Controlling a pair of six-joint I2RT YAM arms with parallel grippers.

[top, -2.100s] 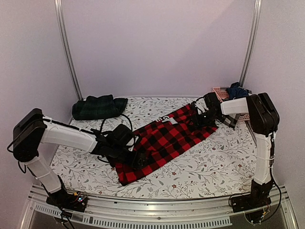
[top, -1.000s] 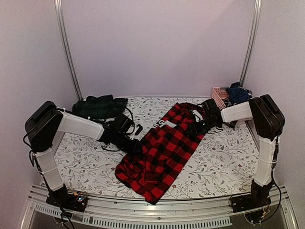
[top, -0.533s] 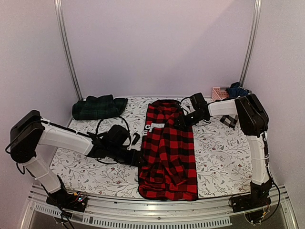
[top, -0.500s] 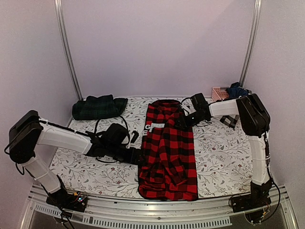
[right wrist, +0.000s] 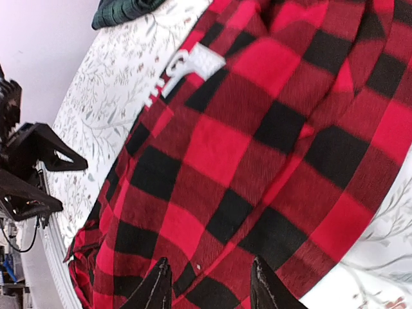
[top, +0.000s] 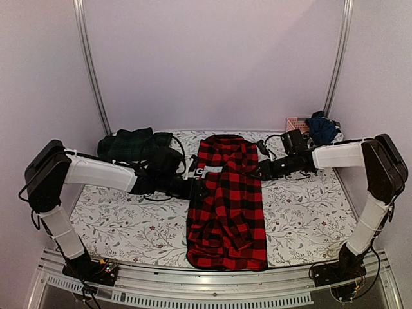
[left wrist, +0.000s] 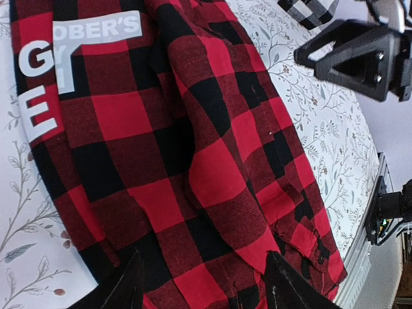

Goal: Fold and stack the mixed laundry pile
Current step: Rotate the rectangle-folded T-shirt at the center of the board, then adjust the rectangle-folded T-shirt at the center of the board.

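The red-and-black checked flannel shirt lies flat and lengthwise in the middle of the table, collar at the far end. My left gripper is at its left edge; in the left wrist view the jaws are open over the fabric. My right gripper is at its right edge, open over the fabric in the right wrist view. The dark green tartan piece lies folded at the far left. Dark navy clothes sit in the basket.
The pink slatted basket stands at the far right corner. A black-and-white checked cloth lies near the right arm. The white leaf-patterned table cloth covers the table. Metal frame posts stand at both far corners.
The shirt was swung from a diagonal to lengthwise and laid flat. In the last half second the left gripper moved farther up the left edge and the right gripper drew back to the right edge.
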